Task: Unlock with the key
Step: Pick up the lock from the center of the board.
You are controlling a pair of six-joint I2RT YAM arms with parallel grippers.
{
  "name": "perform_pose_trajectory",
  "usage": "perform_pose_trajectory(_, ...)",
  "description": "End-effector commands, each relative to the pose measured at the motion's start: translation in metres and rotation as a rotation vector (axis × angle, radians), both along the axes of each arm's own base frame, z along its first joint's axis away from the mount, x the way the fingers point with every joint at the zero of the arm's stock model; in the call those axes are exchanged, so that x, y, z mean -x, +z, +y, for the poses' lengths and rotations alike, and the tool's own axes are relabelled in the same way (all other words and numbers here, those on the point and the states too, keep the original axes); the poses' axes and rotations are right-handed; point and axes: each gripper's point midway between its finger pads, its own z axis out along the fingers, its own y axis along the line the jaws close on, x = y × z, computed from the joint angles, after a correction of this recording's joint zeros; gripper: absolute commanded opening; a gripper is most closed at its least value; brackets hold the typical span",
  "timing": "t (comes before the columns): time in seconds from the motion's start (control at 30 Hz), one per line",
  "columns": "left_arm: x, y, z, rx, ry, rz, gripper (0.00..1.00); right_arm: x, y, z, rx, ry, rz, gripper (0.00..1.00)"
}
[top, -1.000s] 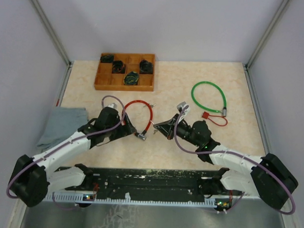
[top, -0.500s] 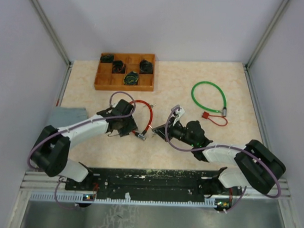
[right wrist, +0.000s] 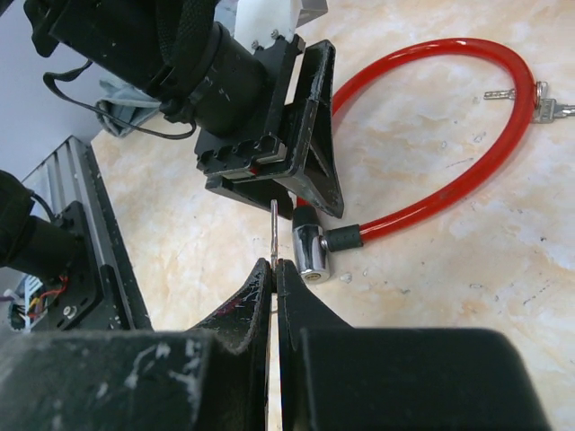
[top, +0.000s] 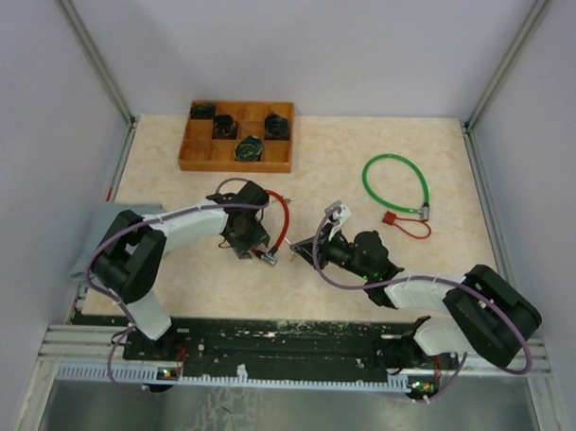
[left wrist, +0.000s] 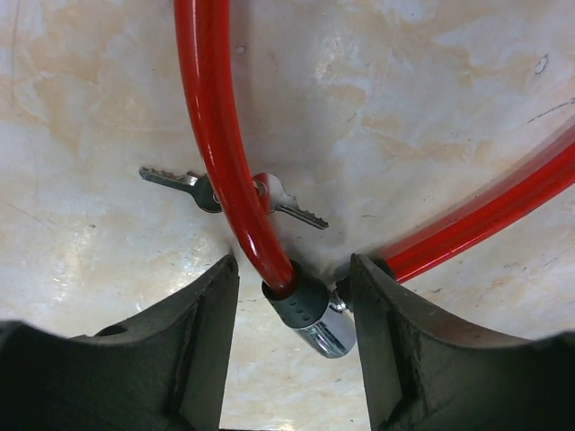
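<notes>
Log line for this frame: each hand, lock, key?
left hand: open, straddling lock barrel | right hand: shut on key, blade beside barrel, not inserted | spare keys: two, under red cable

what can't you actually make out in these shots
- Key head: right wrist view, buried between the right gripper's shut fingers; only the blade's edge shows.
- Keyhole of the lock cylinder: no view faces it; top view too small.
- Whether the left gripper touches the lock cylinder: left wrist view, one finger's edge overlaps it.
- Dark items in the wooden tray: top view, too small.
</notes>
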Motion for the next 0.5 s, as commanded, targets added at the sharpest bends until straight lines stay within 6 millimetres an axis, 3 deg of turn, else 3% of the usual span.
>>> perform_pose_trajectory(0.0,0.009,-0.011,-0.001,-0.021,0.027,0.063,0.57,-0.008,0.017,-0.003,-0.017,-0.028,-0.078,0.0)
perform_pose_trajectory(0.27,0.015,-0.014,0.003,-0.033,0.03,0.079,0.35,-0.01,0.013,-0.004,0.0,-0.038,-0.066,0.0)
perform_pose_trajectory(0.47,0.002,0.007,0.006,-0.04,0.042,0.002,0.12,-0.011,0.006,-0.004,0.029,-0.046,-0.027,0.0)
